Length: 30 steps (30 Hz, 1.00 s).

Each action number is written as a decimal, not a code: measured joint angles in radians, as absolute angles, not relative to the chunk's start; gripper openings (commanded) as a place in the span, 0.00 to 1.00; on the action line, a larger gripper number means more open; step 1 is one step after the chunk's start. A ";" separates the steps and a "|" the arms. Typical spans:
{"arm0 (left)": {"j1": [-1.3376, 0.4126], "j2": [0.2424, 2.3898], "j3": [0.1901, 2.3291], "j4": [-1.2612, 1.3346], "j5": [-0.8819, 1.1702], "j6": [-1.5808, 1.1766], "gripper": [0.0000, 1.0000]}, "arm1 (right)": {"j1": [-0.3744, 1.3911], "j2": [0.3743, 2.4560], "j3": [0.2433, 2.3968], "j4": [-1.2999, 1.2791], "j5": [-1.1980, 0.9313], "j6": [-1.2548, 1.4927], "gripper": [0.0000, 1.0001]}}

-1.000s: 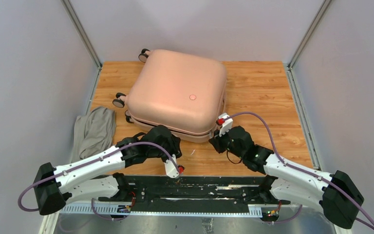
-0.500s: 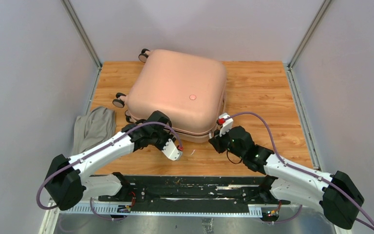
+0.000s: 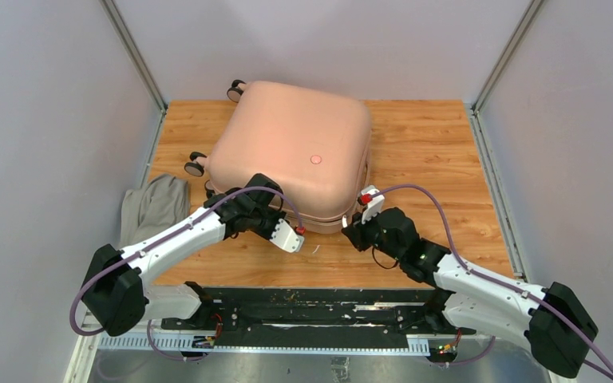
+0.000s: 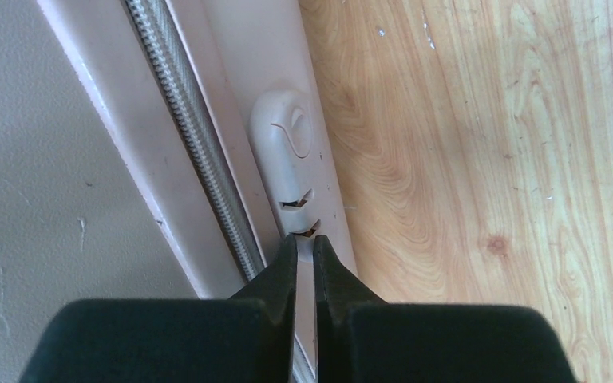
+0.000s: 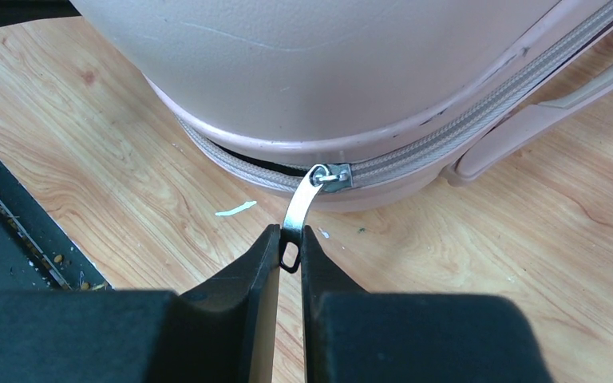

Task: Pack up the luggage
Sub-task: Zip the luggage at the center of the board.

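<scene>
The luggage [image 3: 291,148] is a pale pink hard-shell case lying flat on the wooden table, lid down. My left gripper [image 3: 265,209] is at its near-left rim. In the left wrist view the left gripper [image 4: 304,242] has its jaws drawn together to a thin slit, with the tips against the pink lock piece [image 4: 287,140] beside the zipper teeth [image 4: 191,144]. My right gripper [image 3: 351,233] is at the near-right corner. In the right wrist view the right gripper [image 5: 290,239] is shut on the metal zipper pull [image 5: 302,203]. Left of the slider the seam gapes dark; right of it the zip is closed.
A grey cloth bundle [image 3: 156,211] lies on the table's left edge beside the left arm. A small white scrap [image 3: 317,249] sits on the wood between the grippers. The case's wheels [image 3: 195,165] point left. Its side handle [image 5: 543,112] is right of the zipper. Walls enclose three sides.
My left arm has shifted a little and come lower at the luggage's near rim, and its jaws have closed down. The right arm has not moved.
</scene>
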<state>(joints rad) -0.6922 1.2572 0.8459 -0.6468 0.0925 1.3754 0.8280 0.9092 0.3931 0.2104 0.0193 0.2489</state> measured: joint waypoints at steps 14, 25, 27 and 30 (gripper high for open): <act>-0.711 1.277 0.854 -0.643 0.086 1.322 0.00 | 0.819 1.026 0.385 0.343 -0.090 0.294 0.00; -0.725 1.308 0.865 -0.613 0.000 1.302 0.00 | 0.795 0.939 0.366 0.331 -0.085 0.378 0.43; -0.728 1.292 0.845 -0.587 0.002 1.310 0.00 | 0.764 0.850 0.367 0.291 -0.040 0.411 0.55; -0.729 1.272 0.823 -0.561 0.004 1.315 0.00 | 0.742 0.765 0.368 0.218 0.048 0.447 0.70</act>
<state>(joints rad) -0.7292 1.2724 0.8227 -0.5610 0.0040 1.3148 0.7422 0.7650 0.3683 0.2176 0.0479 0.4469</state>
